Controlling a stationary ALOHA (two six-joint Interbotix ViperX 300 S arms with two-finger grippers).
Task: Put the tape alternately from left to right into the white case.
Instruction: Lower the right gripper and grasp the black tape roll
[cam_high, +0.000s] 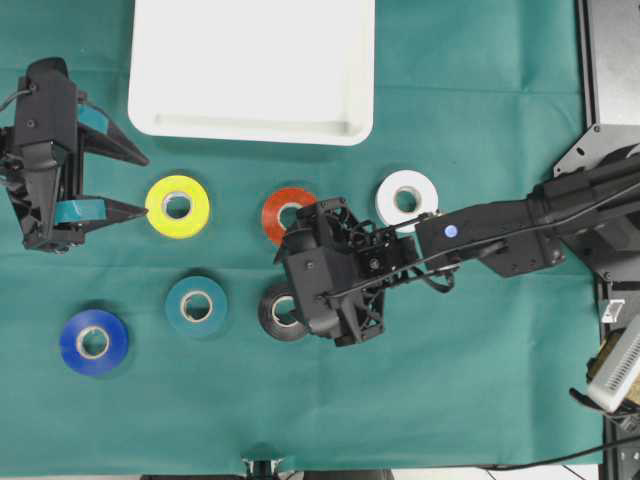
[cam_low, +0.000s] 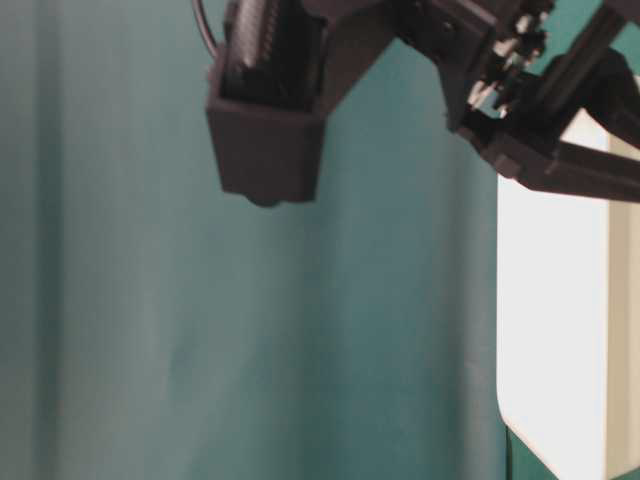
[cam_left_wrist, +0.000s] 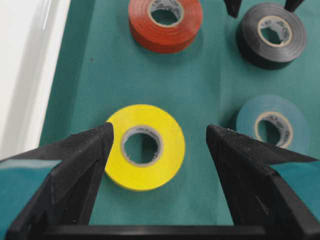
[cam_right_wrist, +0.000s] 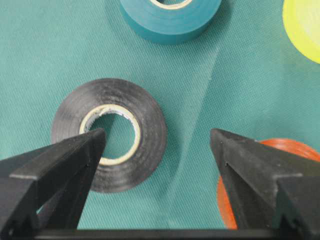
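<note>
The white case (cam_high: 250, 128) lies empty at the table's far edge. Six tape rolls rest on the green cloth: yellow (cam_high: 178, 206), red (cam_high: 280, 212), white (cam_high: 407, 198), teal (cam_high: 196, 305), black (cam_high: 272, 312) and blue (cam_high: 93, 342). My left gripper (cam_high: 146, 183) is open just left of the yellow roll; in the left wrist view the yellow roll (cam_left_wrist: 172, 150) lies just ahead of the open gripper (cam_left_wrist: 160, 132), nearer the left finger. My right gripper (cam_right_wrist: 157, 135) is open and empty. One tip shows over the black roll's (cam_right_wrist: 150, 125) core, the other over the red roll's (cam_right_wrist: 295, 146) edge.
The right arm's wrist (cam_high: 335, 275) reaches across the middle and covers parts of the red and black rolls from above. A metal frame (cam_high: 610, 70) stands at the right edge. In the table-level view the case (cam_low: 560, 330) sits right of the left arm.
</note>
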